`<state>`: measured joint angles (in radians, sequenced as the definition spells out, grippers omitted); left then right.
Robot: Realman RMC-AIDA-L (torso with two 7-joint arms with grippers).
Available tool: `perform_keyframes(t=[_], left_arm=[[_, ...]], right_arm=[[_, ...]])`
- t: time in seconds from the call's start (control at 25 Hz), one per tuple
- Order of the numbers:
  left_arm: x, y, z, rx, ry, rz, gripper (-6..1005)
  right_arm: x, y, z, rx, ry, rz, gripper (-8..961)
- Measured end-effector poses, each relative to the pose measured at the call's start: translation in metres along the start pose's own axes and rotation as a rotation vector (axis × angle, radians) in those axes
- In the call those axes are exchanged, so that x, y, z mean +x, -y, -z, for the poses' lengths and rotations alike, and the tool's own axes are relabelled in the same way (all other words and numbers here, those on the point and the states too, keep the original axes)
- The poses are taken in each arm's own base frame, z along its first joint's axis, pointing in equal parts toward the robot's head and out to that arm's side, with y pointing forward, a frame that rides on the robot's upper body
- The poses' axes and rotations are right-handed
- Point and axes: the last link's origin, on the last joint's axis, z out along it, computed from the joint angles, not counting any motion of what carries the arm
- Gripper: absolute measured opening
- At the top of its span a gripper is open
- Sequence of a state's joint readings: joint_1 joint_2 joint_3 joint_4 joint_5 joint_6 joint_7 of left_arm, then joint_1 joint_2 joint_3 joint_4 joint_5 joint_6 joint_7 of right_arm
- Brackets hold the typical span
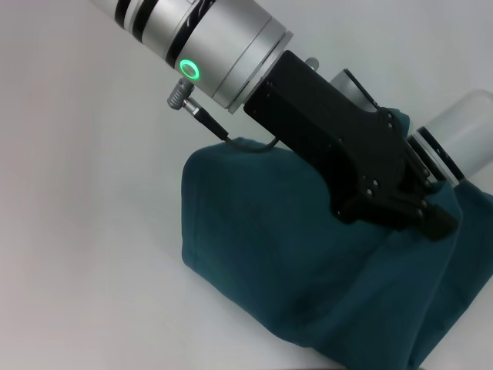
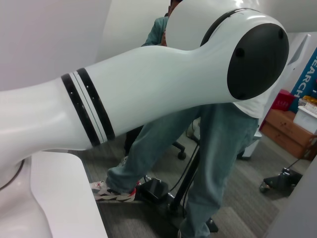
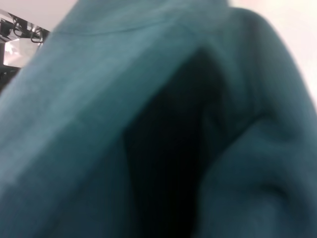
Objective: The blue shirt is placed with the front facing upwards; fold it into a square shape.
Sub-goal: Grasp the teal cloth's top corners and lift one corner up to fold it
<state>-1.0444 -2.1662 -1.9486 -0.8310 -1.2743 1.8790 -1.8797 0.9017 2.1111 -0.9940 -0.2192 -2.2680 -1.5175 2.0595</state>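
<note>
The blue shirt [image 1: 293,262] hangs bunched from my left gripper above the white counter [image 1: 85,231], its long side running from the near edge away toward my left arm. No lettering shows, so I judge the front is already turned inward.

My left gripper [image 1: 420,212] is the one I can see at work: its black fingers [image 1: 431,216] hold up the far upper edge of the shirt, with most of the cloth spreading out below and to the side of them. They look drawn together on a ridge of fabric, so I take them as clenched on the shirt.

The left arm is held up with the cloth in its grip. Its wrist camera shows the room, not the shirt. The right arm's wrist camera shows only shirt folds, very close, and I cannot tell whether those fingers are released or clenched.

The next fold turns on carrying that pinched edge across the cloth.
</note>
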Motion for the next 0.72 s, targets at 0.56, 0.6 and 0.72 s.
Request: perform_keyframes(t=[0.56,0.6,0.72], left_arm=[[-0.003,0.002,-0.003,-0.001,-0.013,-0.011,41],[-0.003,0.002,-0.004,-0.002,-0.014,-0.011,41],[-0.002,0.002,-0.004,-0.005,-0.017,-0.012,41]], right_arm=[[-0.003,-0.003,-0.016,-0.017,0.016,0.021,26],[-0.003,-0.003,-0.016,-0.016,0.019,0.021,26],[-0.004,-0.003,-0.017,-0.016,0.028,0.019,24]])
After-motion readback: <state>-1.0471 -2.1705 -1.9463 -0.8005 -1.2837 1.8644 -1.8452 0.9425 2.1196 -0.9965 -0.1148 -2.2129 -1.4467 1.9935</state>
